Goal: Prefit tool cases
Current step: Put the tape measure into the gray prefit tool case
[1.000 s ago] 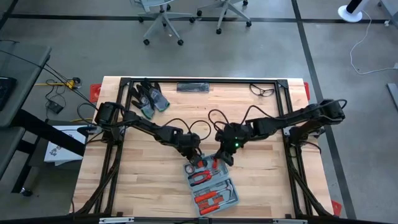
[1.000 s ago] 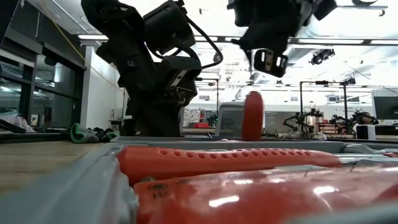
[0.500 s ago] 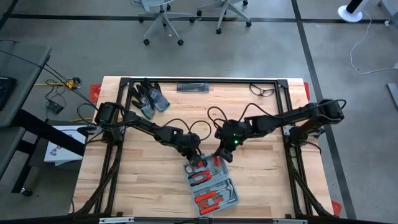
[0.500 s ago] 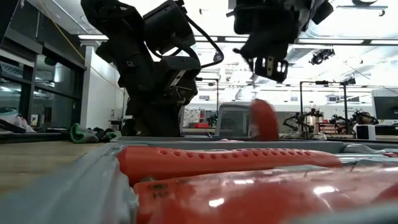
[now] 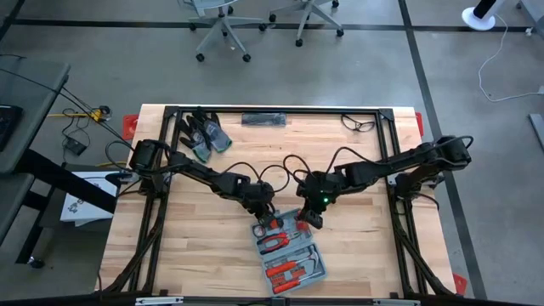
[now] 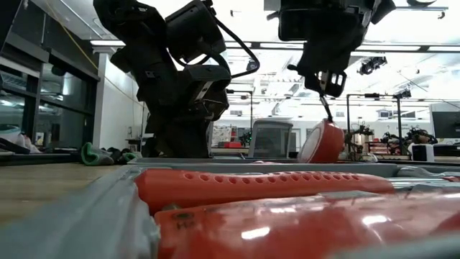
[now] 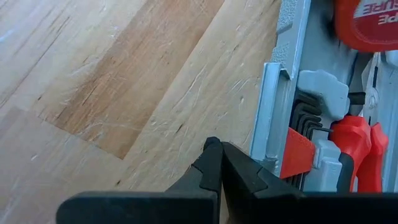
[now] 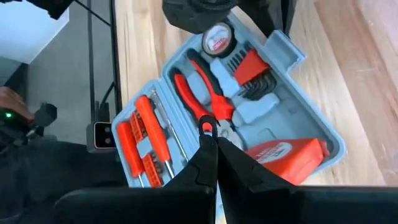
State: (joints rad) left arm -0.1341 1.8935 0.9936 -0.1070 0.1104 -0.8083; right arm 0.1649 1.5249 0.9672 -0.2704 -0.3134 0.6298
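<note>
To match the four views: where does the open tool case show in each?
High view: tool case, lower centre.
Low view: its grey rim fills the foreground.
Left wrist view: an edge.
Right wrist view: whole, open.
Shared landmark: red pliers.

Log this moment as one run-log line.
left tool: shut, at tool case edge | right tool: shut, over open case | red tape measure: hanging from right tool above case

High view straight down over whole tabletop (image 5: 187, 246); low view level, hugging the tool case (image 6: 86, 216); both wrist views close on that case.
</note>
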